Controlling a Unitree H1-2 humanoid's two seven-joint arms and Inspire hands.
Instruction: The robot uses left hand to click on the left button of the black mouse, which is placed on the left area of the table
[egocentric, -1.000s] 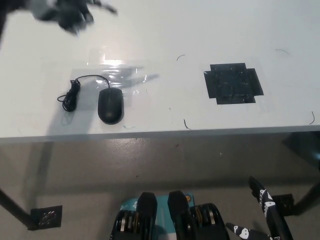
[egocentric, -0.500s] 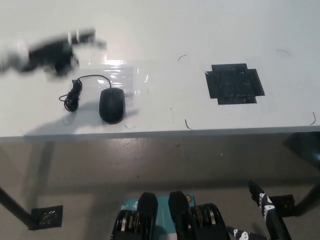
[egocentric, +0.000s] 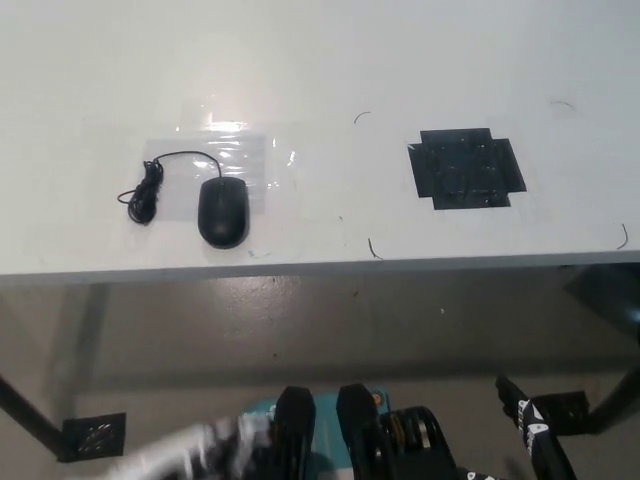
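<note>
Lying untouched left of the black tape patch (egocentric: 466, 167), the black corded mouse (egocentric: 222, 212); blurred white left hand (egocentric: 200, 447) below, fingers unreadable.

Looks like a lab or test room: plain white table (egocentric: 320, 60) on metal legs, black tape patch (egocentric: 466, 167) marking a spot, clear film taped down under a wired mouse (egocentric: 222, 211), bare grey floor (egocentric: 320, 330)

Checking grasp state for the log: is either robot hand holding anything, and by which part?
Nothing is held. The black mouse lies untouched on the table; the left robot hand is a blur below the edge.
</note>
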